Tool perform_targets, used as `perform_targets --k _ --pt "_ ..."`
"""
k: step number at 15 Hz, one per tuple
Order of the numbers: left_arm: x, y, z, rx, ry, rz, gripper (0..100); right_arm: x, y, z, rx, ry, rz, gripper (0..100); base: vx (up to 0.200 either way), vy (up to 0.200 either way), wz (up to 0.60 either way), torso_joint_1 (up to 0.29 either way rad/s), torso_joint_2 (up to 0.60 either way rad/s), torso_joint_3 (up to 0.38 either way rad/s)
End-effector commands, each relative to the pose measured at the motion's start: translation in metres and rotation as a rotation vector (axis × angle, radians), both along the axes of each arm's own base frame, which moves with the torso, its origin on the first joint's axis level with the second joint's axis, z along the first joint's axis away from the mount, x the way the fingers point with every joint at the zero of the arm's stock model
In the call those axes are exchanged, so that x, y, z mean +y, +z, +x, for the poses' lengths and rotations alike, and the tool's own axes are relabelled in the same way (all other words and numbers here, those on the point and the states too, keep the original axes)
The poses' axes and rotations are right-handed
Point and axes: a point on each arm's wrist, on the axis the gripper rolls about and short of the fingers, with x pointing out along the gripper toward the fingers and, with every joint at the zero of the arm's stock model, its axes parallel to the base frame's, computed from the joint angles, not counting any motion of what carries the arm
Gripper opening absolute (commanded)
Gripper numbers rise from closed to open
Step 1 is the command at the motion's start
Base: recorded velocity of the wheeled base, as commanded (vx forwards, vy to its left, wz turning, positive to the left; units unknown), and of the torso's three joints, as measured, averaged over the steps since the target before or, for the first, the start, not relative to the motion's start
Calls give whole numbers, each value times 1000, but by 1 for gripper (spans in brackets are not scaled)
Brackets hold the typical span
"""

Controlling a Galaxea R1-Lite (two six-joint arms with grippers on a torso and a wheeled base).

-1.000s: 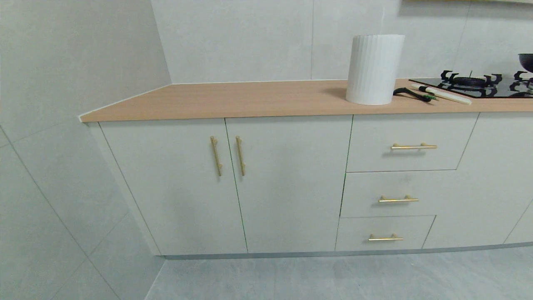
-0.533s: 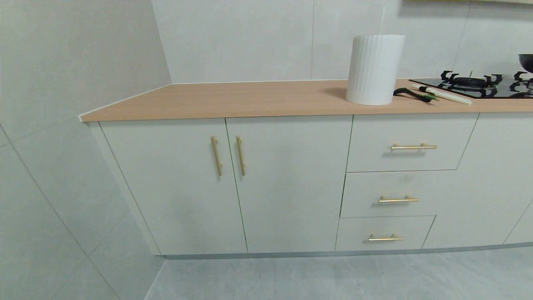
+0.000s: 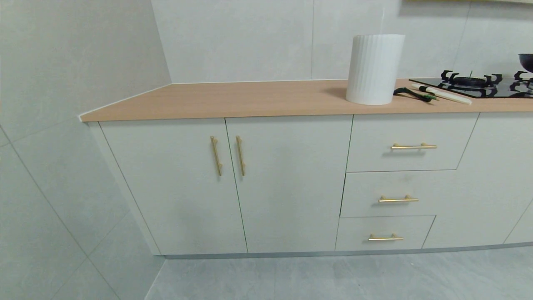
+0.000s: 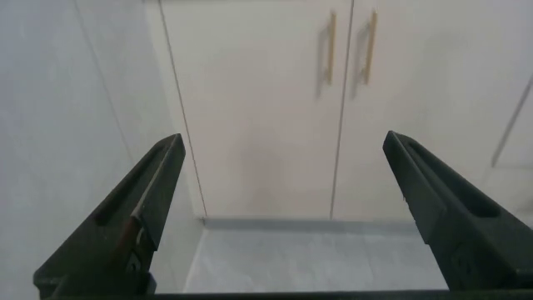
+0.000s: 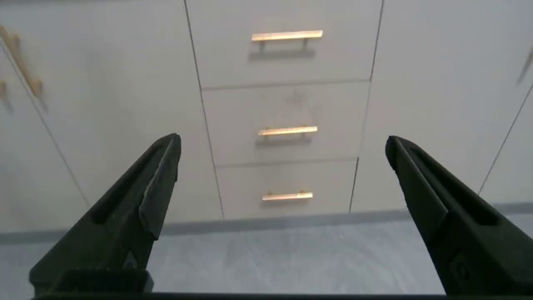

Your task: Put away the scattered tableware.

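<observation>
A tall white ribbed holder [image 3: 374,69] stands on the wooden countertop [image 3: 250,99]. Right beside it lie loose utensils: a black and green one [image 3: 413,94] and a long cream one [image 3: 445,94], near the hob. My left gripper [image 4: 283,150] is open, low in front of the double cabinet doors [image 4: 350,108], with nothing between its fingers. My right gripper [image 5: 283,150] is open too, low in front of the stack of three drawers [image 5: 287,129], holding nothing.
A black gas hob [image 3: 479,85] sits at the countertop's right end with a dark pan [image 3: 526,61] at the edge. Gold handles mark the cabinet doors [image 3: 228,155] and drawers [image 3: 413,146]. A tiled wall closes off the left side; grey floor lies below.
</observation>
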Motion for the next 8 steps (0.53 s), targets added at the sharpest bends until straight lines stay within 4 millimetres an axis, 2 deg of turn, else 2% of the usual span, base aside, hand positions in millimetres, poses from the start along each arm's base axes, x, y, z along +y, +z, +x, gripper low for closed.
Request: perform_targets --k 1,5,8 --pt "0 -3 0 21 -9 -2 100 0 -1 1 6 9 -2 100 0 0 0 0 0 0" --pt "-1 -7 1 62 -43 -14 100 1 -7 1 71 44 -21 100 0 0 0 0 0 0" --pt "-1 -7 1 61 -44 -32 100 2 -6 1 50 69 -21 100 0 0 0 0 0 0"
